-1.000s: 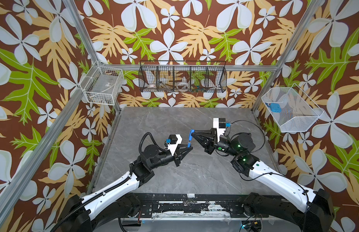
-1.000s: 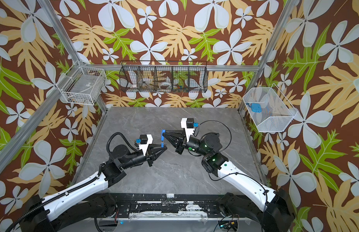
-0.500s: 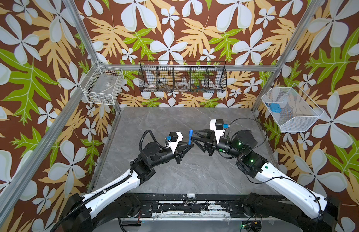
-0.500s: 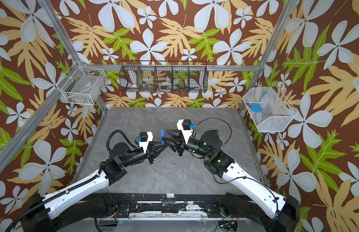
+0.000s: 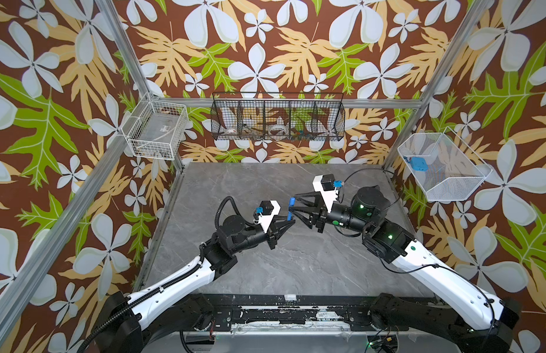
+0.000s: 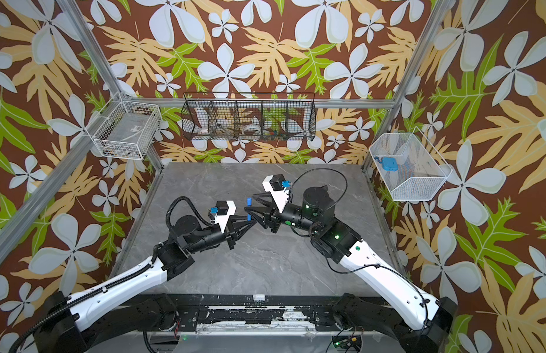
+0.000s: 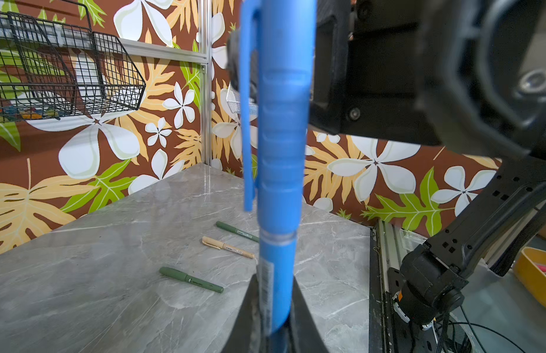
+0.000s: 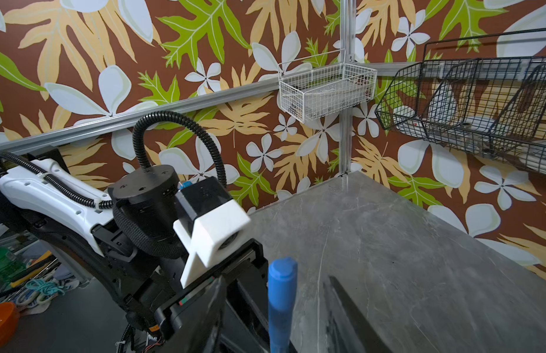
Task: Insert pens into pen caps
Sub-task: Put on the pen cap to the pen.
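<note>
Blue pen (image 7: 276, 275) is pinched by left gripper (image 5: 289, 220) above the counter (image 7: 82, 290), w/ blue cap (image 7: 279, 122) seated; right gripper (image 8: 279, 305) is spread either side of cap, prob. to grip it again.

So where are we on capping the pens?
Done: tan pen and two green pens lie on the table, apparently capped. In hand: the blue pen, cap seated, gripped by the left hand; right hand open around it. Left: gripping the cap again, then setting the pen down.
</note>
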Motion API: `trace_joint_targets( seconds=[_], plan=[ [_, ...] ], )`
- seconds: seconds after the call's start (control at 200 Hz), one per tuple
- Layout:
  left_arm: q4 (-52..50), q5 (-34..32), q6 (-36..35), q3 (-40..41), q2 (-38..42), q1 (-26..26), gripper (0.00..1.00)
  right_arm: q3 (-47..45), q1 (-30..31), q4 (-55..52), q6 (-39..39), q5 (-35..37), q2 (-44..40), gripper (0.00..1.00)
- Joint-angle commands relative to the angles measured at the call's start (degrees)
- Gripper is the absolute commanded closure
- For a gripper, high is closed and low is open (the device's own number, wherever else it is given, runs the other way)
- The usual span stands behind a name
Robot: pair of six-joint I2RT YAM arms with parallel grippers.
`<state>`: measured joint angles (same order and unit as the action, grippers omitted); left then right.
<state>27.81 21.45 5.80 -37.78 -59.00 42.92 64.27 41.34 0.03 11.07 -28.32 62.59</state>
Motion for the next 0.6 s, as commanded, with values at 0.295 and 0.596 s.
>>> trace_joint_targets(
  seconds=[0.295,0.596],
  plan=[
    [1.3,-1.3,-0.8,1.0,0.4,0.1,1.00,4.6,-0.2,-3.5,1.3,-0.1,3.1,0.49],
    [1.5,-1.5,-0.9,1.0,0.4,0.1,1.00,4.3,-0.2,-4.3,1.7,-0.2,3.8,0.59]
  ],
)
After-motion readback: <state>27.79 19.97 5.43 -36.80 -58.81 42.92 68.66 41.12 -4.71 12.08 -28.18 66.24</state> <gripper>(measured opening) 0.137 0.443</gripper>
